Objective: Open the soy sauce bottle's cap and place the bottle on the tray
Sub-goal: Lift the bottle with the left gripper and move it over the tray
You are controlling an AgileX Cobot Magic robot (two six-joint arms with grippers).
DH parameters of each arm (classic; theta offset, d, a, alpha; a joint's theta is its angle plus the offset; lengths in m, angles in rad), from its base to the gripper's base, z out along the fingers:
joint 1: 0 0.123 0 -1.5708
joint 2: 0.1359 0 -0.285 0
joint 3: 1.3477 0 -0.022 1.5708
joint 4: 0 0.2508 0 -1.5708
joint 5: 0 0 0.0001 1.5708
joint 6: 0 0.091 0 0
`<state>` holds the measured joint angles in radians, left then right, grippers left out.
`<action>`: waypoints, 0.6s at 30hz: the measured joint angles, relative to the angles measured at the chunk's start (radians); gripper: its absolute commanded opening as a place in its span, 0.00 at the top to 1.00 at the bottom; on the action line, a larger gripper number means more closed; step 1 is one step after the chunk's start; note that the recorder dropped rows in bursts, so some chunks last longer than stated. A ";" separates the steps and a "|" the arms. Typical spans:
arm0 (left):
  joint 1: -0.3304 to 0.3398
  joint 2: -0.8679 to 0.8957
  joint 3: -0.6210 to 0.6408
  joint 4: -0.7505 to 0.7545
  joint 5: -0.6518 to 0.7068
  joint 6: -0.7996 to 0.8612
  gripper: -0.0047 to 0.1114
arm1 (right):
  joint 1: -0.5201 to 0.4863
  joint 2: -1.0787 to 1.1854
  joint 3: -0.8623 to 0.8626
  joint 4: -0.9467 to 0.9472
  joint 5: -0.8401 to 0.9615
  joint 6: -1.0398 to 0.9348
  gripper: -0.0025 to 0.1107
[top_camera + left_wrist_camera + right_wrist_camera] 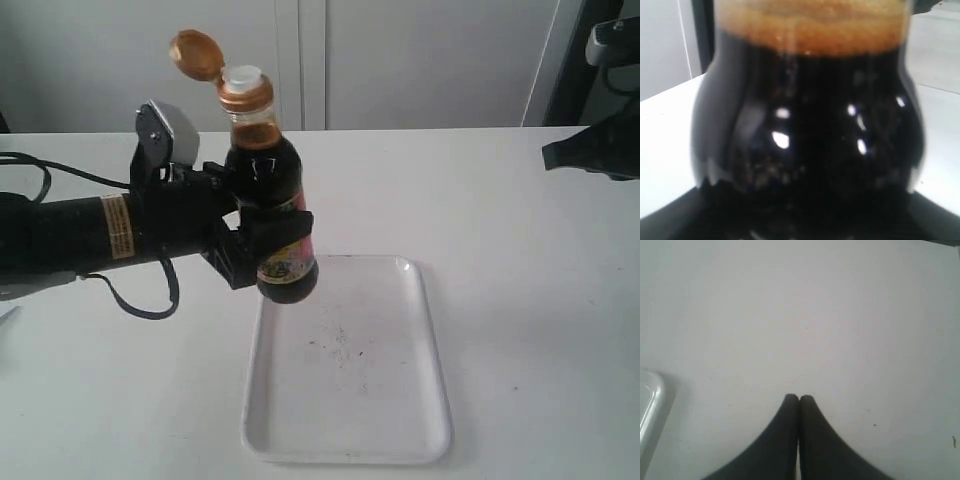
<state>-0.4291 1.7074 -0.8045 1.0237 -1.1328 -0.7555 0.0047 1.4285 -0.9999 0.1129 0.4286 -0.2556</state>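
Bottle: small clear soy sauce bottle (272, 205) of dark liquid, upright, held above the far-left part of the flat white rectangular tray (420, 400).
Cap: orange-gold flip lid (194, 53) swung open, white spout (243, 76) exposed.
Left gripper (262, 240): clamped around bottle's labelled belly.
Left wrist view: mostly dark glass (805, 130), blurred.
Right gripper (799, 400): fingers pressed together, empty, over the bare white table (840, 315); tray corner (649, 400) nearby.
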 measured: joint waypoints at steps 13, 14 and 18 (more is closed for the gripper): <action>-0.196 -0.002 0.000 -0.149 0.065 0.126 0.96 | 0.000 0.000 0.010 0.009 -0.016 0.000 0.98; -0.204 0.001 0.000 -0.158 0.075 0.133 0.96 | 0.000 0.000 0.010 0.014 -0.016 0.000 0.98; -0.215 0.029 0.000 -0.180 0.089 0.159 0.96 | 0.000 0.000 0.010 0.020 -0.016 0.000 0.98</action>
<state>-0.6445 1.7359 -0.8045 0.8437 -1.0439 -0.5962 0.0047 1.4285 -0.9897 0.1332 0.4127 -0.2556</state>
